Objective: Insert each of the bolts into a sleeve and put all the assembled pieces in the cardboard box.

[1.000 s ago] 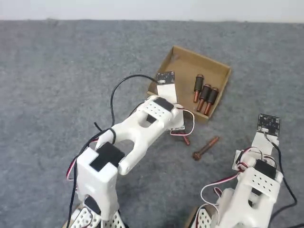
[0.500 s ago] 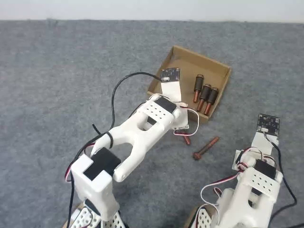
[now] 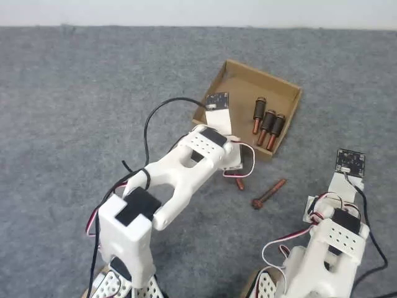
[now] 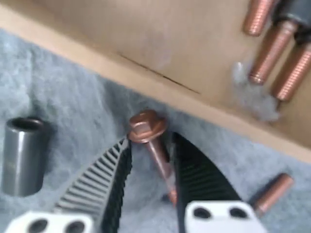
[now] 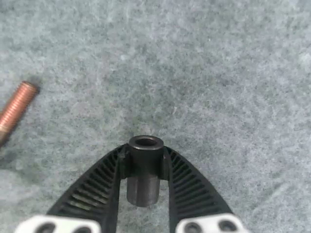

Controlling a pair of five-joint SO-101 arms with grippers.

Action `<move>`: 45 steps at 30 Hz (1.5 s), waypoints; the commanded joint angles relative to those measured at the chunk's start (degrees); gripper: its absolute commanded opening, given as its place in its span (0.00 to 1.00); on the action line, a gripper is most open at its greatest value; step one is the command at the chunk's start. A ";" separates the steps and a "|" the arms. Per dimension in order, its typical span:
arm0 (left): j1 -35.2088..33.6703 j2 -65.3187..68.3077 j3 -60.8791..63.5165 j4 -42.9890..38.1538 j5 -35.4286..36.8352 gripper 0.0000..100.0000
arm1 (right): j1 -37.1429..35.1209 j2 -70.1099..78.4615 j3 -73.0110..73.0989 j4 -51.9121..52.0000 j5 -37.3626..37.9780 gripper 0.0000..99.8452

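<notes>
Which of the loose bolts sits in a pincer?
The bolt beside the cardboard box, between the open jaws of the left pincer. The other loose bolt lies free on the carpet, and the three sleeved bolts lie inside the box.

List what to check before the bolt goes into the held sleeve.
1. Bolt clamped in left gripper: not yet.
2. Sleeve clamped in right gripper, bore open at the front: ok.
3. Bolt lined up with sleeve: not ok; the grippers are well apart.
4. Room in cardboard box: ok; three assembled pieces lie along one side.
5. Loose bolt and spare sleeve on the carpet, clear of the path: cannot tell.
</notes>
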 commanded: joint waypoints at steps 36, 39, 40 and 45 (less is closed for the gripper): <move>-4.75 -28.48 24.13 -6.15 -21.45 0.01 | -0.48 -1.71 -0.44 -0.92 1.14 0.01; -6.59 -34.81 29.05 -6.51 -21.36 0.01 | -0.48 -1.63 -0.44 -0.92 1.14 0.01; -7.65 -37.01 30.55 -6.51 -21.36 0.01 | -0.48 -1.63 -0.44 -0.92 1.14 0.01; -14.59 -47.21 37.32 -6.51 -21.36 0.01 | -1.19 -1.80 -0.53 -0.92 1.14 0.01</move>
